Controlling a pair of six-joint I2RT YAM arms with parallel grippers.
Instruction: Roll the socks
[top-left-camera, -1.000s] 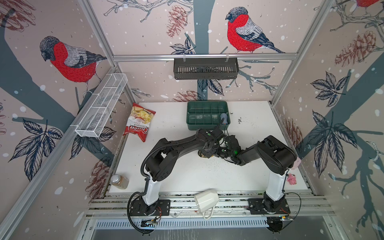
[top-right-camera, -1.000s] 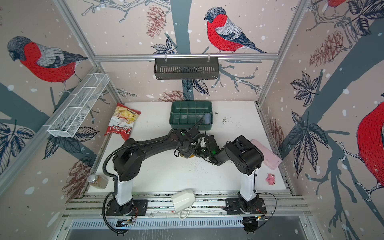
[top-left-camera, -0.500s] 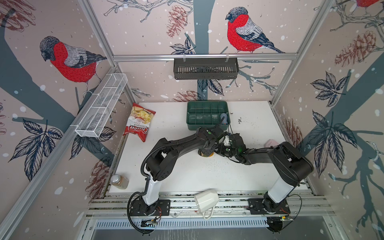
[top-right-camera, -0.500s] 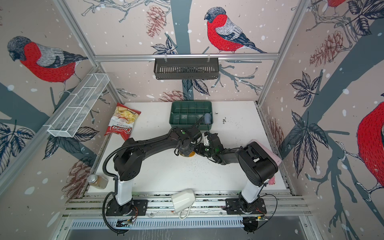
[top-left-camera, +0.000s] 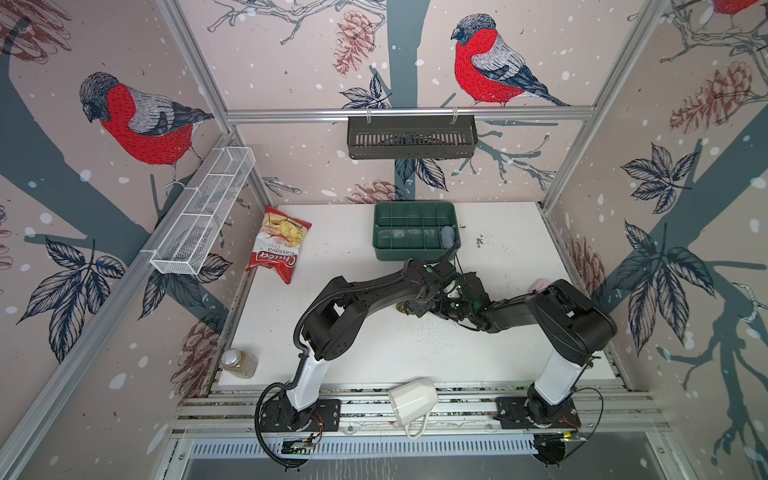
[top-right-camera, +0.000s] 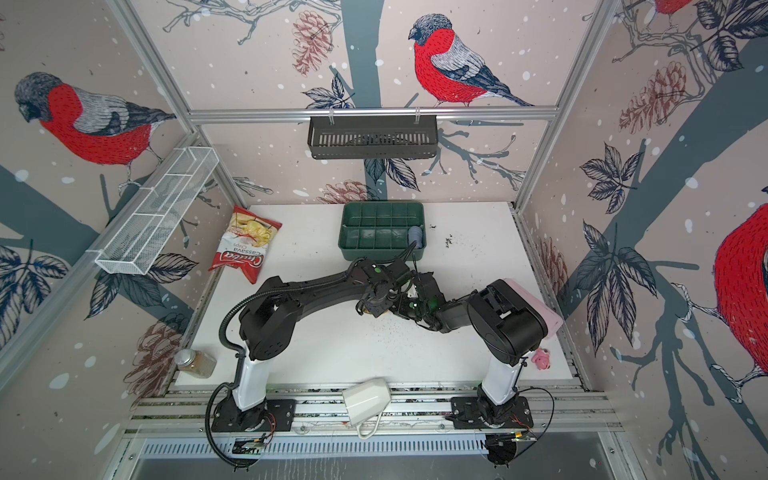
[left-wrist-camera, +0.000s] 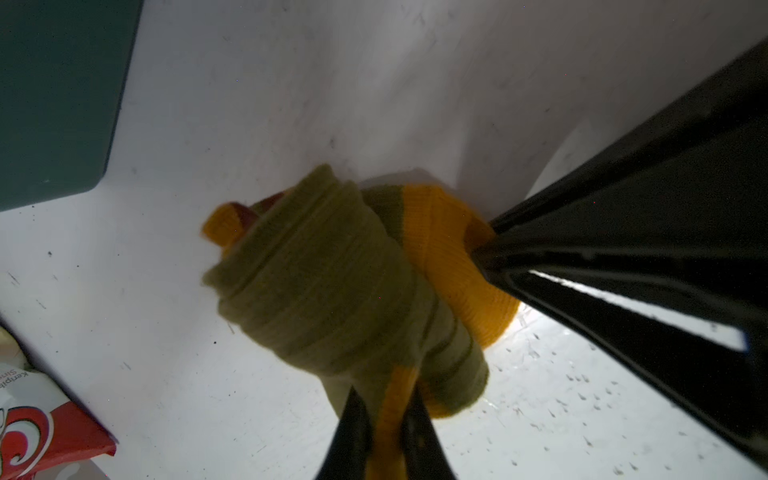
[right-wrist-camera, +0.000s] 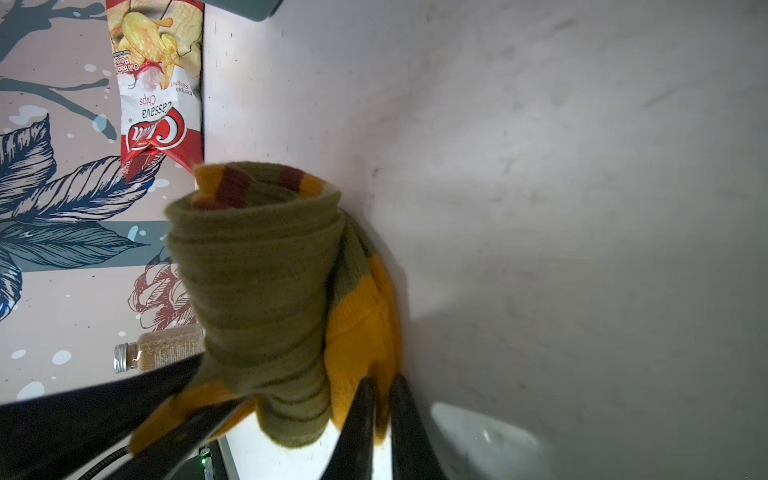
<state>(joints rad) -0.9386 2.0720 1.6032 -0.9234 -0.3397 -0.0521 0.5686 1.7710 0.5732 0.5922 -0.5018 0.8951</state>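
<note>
Both top views look steeply down from high above the front edge of the worktop (top-left-camera: 395, 353), facing the back wall (top-left-camera: 291, 166). Each wrist camera sits low, very close to the socks (left-wrist-camera: 332, 282); both also show the chip bag (right-wrist-camera: 153, 83).

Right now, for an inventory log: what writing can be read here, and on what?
"Cassava Chips": on the chip bag.
"Chuba": red script logo on the same bag; not sure of the spelling.
"Keripik Singkong": small print on the same bag.
The bag's other small print is too blurred to read.
No readable label on the spice bottle.
</note>
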